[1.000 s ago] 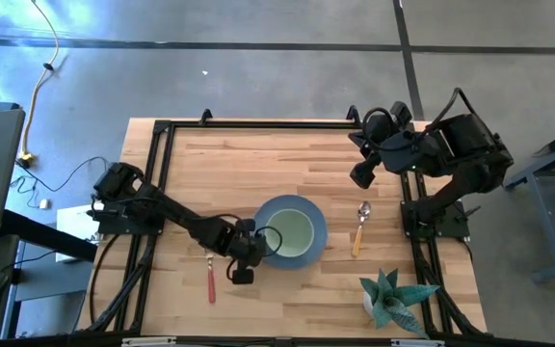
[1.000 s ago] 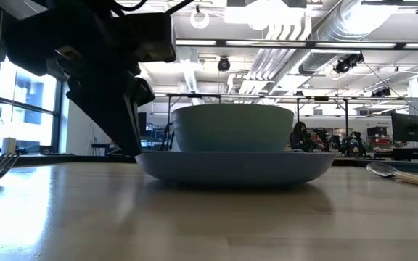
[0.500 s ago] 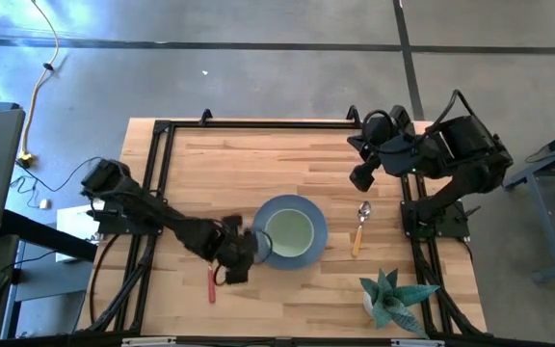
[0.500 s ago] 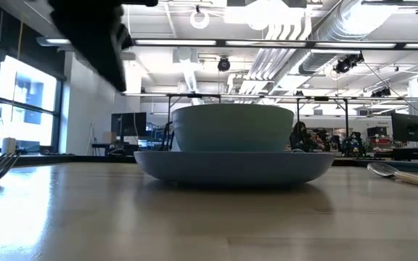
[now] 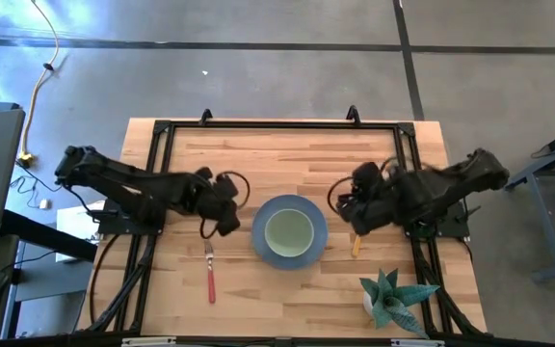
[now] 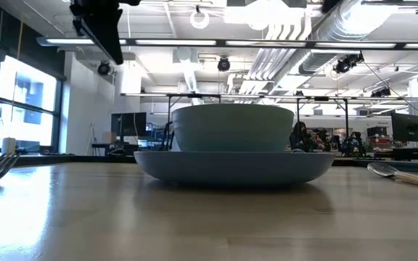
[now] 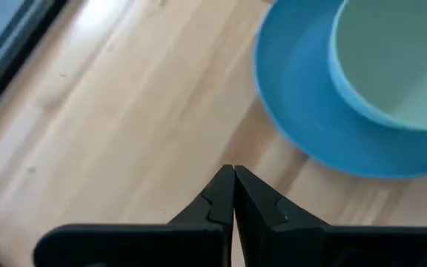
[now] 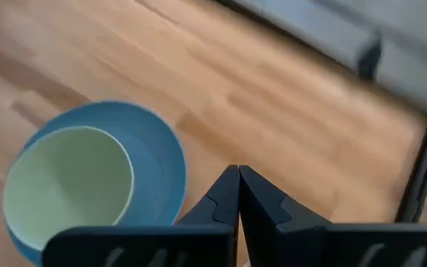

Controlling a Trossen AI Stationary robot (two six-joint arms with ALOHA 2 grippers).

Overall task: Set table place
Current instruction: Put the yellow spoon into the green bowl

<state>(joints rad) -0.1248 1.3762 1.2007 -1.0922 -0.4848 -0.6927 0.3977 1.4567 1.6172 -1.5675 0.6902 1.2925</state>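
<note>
High view: pale green bowl point(image 5: 289, 231) sat in blue-grey plate point(image 5: 259, 220), red-handled fork point(image 5: 210, 276) just left of plate, orange-handled spoon point(image 5: 356, 243) just right under right gripper point(image 5: 347, 208); left gripper point(image 5: 227, 224) beside plate; both fingers pressed together, empty; spoon probably needed a parted, centred approach.
</note>
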